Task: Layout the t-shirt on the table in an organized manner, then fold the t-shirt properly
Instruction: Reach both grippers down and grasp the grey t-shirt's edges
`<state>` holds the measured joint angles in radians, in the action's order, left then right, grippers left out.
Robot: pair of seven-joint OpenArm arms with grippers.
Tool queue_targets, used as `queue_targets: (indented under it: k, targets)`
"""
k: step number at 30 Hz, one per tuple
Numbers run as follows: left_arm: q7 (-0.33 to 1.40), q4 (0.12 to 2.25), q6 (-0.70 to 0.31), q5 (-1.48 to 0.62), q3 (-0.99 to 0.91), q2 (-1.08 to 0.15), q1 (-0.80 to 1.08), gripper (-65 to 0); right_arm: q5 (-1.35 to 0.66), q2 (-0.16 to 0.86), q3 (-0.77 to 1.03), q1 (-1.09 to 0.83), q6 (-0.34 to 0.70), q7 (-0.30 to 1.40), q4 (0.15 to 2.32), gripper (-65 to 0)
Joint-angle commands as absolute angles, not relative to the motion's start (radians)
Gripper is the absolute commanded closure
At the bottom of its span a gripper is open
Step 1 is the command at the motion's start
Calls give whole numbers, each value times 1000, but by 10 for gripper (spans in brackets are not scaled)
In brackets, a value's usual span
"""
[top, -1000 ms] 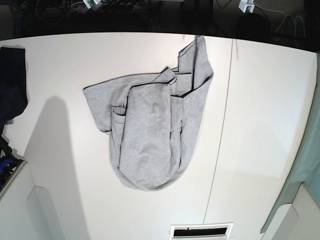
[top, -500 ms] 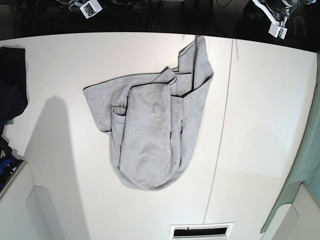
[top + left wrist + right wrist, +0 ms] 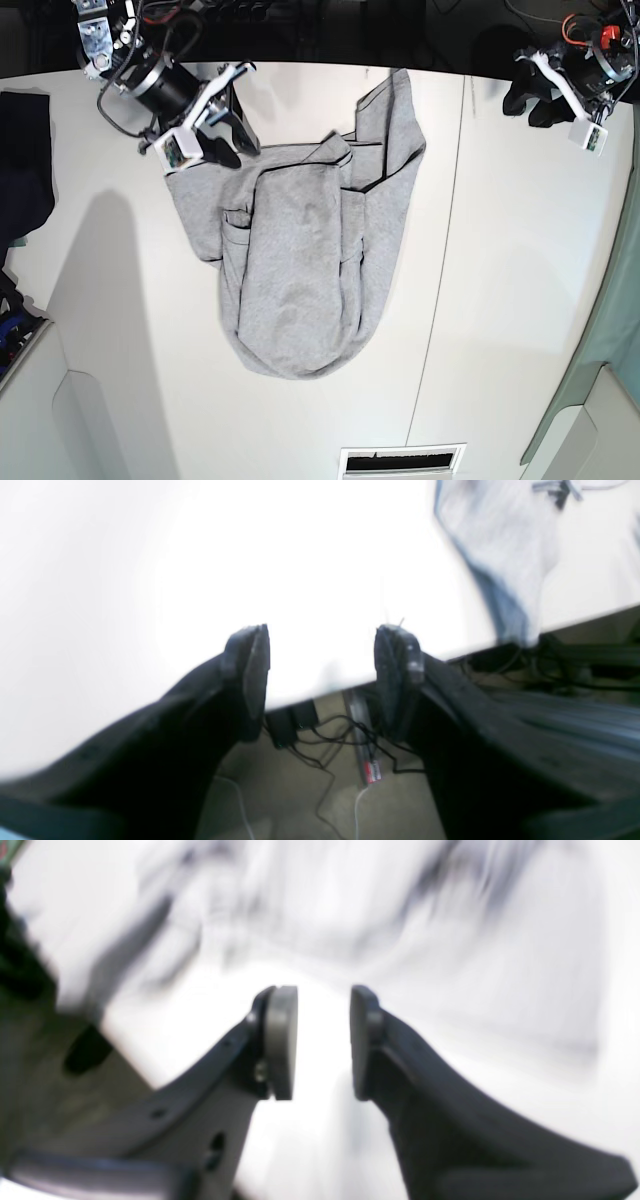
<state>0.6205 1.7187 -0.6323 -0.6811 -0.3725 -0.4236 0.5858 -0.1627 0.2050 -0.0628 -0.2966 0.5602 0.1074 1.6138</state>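
The light grey t-shirt (image 3: 300, 250) lies crumpled and folded over itself on the white table (image 3: 520, 250), one part stretching toward the far edge. My right gripper (image 3: 232, 140) hovers at the shirt's far-left corner. In the right wrist view the right gripper (image 3: 322, 1040) is open with nothing between its pads, and the blurred t-shirt (image 3: 400, 915) lies just ahead. My left gripper (image 3: 528, 103) is at the far-right table edge, well away from the shirt. The left wrist view shows the left gripper (image 3: 322, 675) wide open and empty, the t-shirt (image 3: 500, 545) off to the upper right.
A dark cloth (image 3: 22, 160) lies at the table's left edge. A thin dark seam (image 3: 440, 250) runs across the tabletop right of the shirt. A slotted vent (image 3: 403, 462) sits at the near edge. Cables (image 3: 325, 760) lie on the floor beyond the far edge.
Both arms have come into the base view from the far edge. The right gripper now hangs over the shirt's far-left corner. The left jaws have spread wider. The shirt has not moved.
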Motion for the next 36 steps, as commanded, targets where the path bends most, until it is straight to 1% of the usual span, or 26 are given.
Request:
queue_targets:
  k: [1,3,5,8,11,13,20,26,27,28,30,31,32,33,35,36]
  targets:
    - [602,1733,-636,-692,-354,-443,564,-357,-173,189,-61,-264,564,110,1628,-245]
    - [602,1732,-623,-667,-298,-454,522,-357,-173,149,-64,-204,564,153,1624,-304]
    - [601,1732,-575,-631,-244,-455,478,-357,-172,113,-77,-155,561,188,1611,-329]
    - [585,1711,-542,-578,-173,-454,411,-357,-143,64,-111,-95,548,191,1551,-328]
    - [576,1665,-538,-547,-109,-454,344,-357,-76,14,-156,-32,537,190,1443,-328]
    - [576,1634,-538,-532,-69,-451,310,-357,-39,-7,-184,5,503,186,1370,-328]
    - [531,1543,-538,-481,17,-407,257,-357,40,-32,-231,63,383,183,1238,-328]
    - [522,1522,-538,-481,19,-348,244,-357,49,-36,-231,64,373,183,1225,-327]
    - [520,1522,-538,-481,19,-340,244,-357,49,-36,-231,64,373,183,1225,-320]
    - [520,1522,-538,-481,20,-333,244,-356,49,-36,-231,64,373,183,1225,-299]
    - [520,1522,-538,-480,20,-323,244,-353,49,-36,-231,63,373,183,1225,-220]
    - [520,1522,-538,-478,20,-316,244,-336,49,-36,-231,63,373,183,1225,-173]
    - [520,1522,-538,-468,20,-313,244,-290,49,-36,-231,64,373,182,1225,-131]
    - [519,1522,-538,-457,20,-308,244,-211,49,-36,-231,64,373,175,1225,-96]
    - [518,1522,-538,-427,20,-301,244,-34,49,-36,-231,64,373,159,1227,-38]
    - [513,1522,-538,-414,20,-300,241,0,49,-36,-231,66,373,151,1227,-9]
